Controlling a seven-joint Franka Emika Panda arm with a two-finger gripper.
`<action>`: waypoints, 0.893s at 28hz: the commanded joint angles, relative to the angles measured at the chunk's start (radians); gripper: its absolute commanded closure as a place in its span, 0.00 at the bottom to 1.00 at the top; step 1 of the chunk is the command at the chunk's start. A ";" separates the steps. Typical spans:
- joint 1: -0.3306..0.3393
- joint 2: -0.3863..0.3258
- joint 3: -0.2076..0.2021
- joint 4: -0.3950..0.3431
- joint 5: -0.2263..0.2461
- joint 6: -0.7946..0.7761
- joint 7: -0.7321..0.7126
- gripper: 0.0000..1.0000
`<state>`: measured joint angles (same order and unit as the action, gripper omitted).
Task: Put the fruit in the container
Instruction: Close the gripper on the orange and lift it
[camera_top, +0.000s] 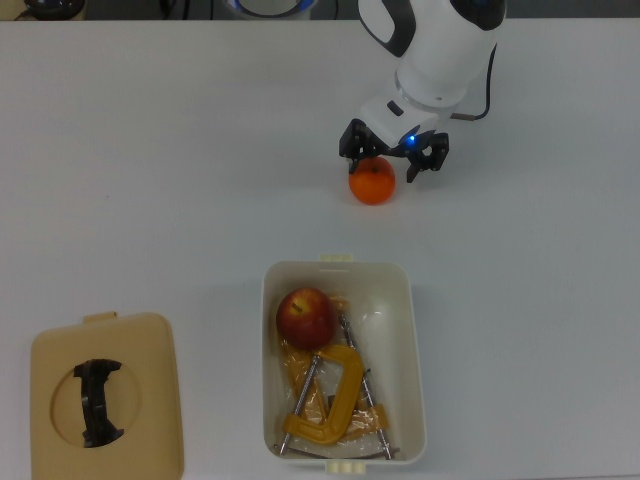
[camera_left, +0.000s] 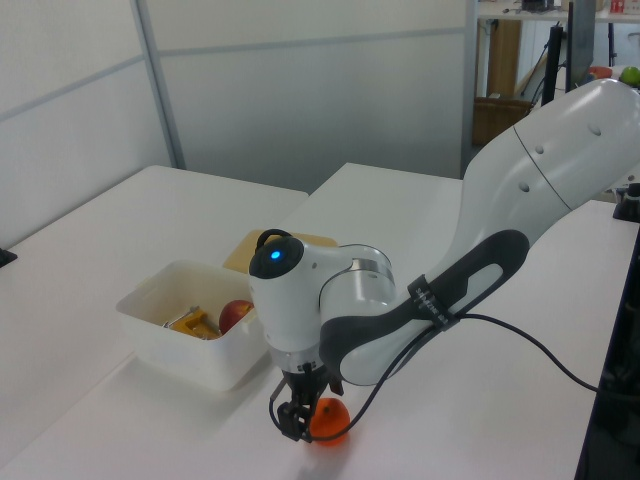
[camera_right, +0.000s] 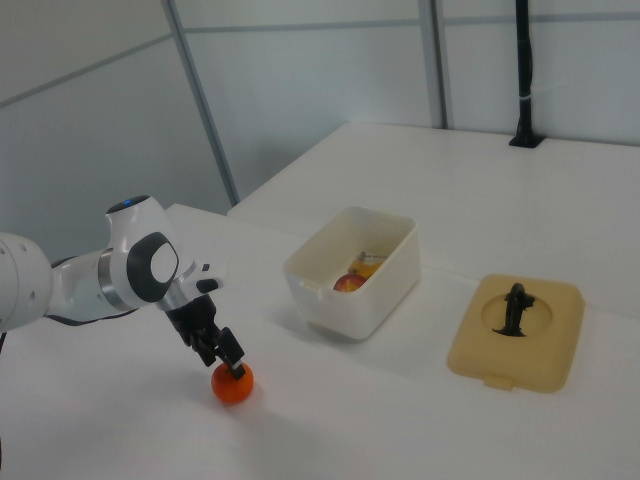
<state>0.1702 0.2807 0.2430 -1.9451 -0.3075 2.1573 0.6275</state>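
The arm's black two-finger tool (camera_top: 394, 157) hangs spread directly over the bright orange round citrus (camera_top: 372, 183) on the white surface (camera_top: 150, 180), poised to grasp; the dark red apple (camera_top: 307, 316) already sits in the cream-white rectangular plastic tub (camera_top: 415, 370) nearby.

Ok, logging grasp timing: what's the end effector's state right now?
End effector: open, fingers straddling the orange on the table, not yet closed on it.

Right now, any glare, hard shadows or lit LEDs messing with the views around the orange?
Top view: even light, blue LED lit above the gripper, orange clear. Left view: the gripper hides part of the orange, blue light glows on the arm. Right view: soft shadow under the orange, no glare.
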 joint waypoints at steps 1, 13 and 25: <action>0.006 -0.029 -0.007 -0.067 -0.035 0.041 -0.002 0.00; -0.008 -0.038 -0.014 -0.052 -0.055 0.073 0.000 1.00; -0.106 -0.058 -0.017 0.162 0.002 0.073 0.003 1.00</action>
<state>0.1005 0.2293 0.2307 -1.8557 -0.3291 2.2236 0.6312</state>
